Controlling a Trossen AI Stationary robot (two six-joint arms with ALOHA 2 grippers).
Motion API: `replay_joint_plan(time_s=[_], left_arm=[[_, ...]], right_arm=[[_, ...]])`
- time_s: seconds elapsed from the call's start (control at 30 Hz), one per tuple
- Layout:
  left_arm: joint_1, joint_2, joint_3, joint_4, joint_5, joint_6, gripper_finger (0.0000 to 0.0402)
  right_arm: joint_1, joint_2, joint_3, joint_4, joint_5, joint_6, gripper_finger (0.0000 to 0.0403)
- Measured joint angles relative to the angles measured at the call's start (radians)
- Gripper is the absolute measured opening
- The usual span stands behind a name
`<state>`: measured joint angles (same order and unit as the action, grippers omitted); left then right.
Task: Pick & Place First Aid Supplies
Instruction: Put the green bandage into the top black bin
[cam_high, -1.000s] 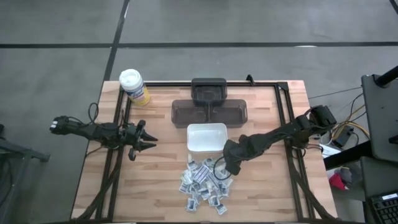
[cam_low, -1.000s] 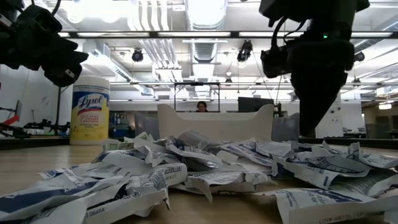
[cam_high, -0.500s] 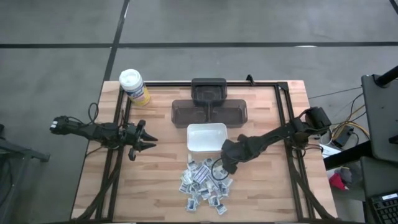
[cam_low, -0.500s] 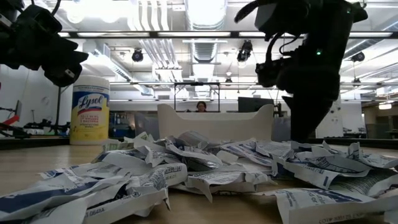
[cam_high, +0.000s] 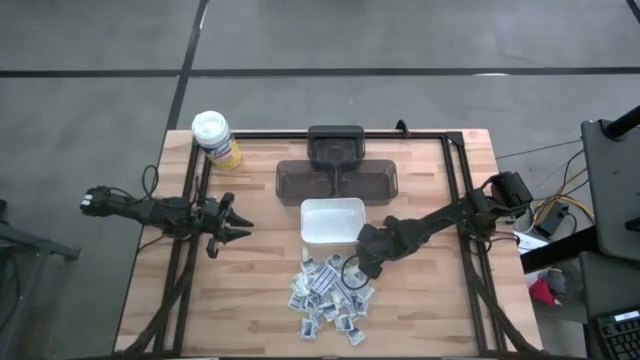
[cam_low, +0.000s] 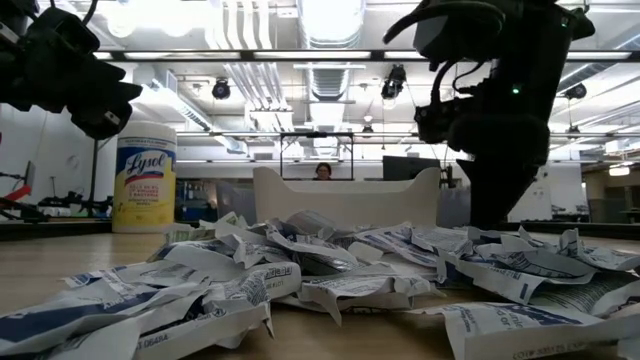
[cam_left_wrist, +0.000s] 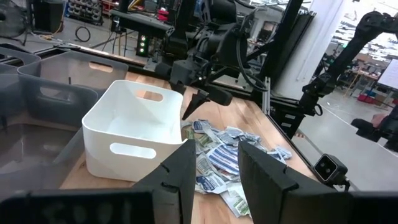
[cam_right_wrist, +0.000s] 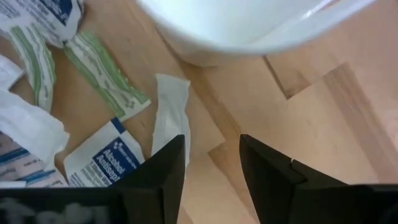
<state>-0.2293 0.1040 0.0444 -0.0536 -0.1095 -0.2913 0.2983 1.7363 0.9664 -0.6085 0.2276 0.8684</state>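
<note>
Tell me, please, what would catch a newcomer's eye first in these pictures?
Most striking is the heap of small packets on the near middle of the wooden table, just in front of the white dish. The right pincer hangs open at the heap's edge beside the dish, with nothing between its fingers, while the left pincer waits over the table's left side. A yellow canister stands at the far left corner.

wooden table (cam_high: 250, 290), packets (cam_high: 328, 296), white dish (cam_high: 331, 221), probably canister (cam_high: 216, 139)
</note>
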Motion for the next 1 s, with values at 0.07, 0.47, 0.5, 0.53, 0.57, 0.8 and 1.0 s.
replay_joint_plan(time_s=[0.07, 0.47, 0.5, 0.53, 0.57, 0.8, 1.0], left_arm=[[0.0, 0.0, 0.0, 0.0, 0.0, 0.0, 0.0115], [0.0, 0.0, 0.0, 0.0, 0.0, 0.0, 0.0115], [0.0, 0.0, 0.0, 0.0, 0.0, 0.0, 0.0115], [0.0, 0.0, 0.0, 0.0, 0.0, 0.0, 0.0115], [0.0, 0.0, 0.0, 0.0, 0.0, 0.0, 0.0115], [0.0, 0.0, 0.0, 0.0, 0.0, 0.0, 0.0115], [0.0, 0.0, 0.0, 0.0, 0.0, 0.002, 0.0115]], right_arm=[[0.003, 0.0, -0.012, 0.017, 0.0, 0.013, 0.0157], [0.003, 0.0, -0.045, 0.033, 0.009, 0.052, 0.016], [0.003, 0.0, -0.045, 0.019, 0.011, 0.058, 0.0161], [0.003, -0.001, -0.045, 0.002, 0.012, 0.063, 0.0162], [0.003, -0.002, -0.044, -0.017, 0.014, 0.068, 0.0163], [0.003, -0.018, -0.046, -0.175, 0.012, 0.084, 0.0169], [0.004, -0.104, -0.049, -0.231, -0.005, 0.089, 0.0169]])
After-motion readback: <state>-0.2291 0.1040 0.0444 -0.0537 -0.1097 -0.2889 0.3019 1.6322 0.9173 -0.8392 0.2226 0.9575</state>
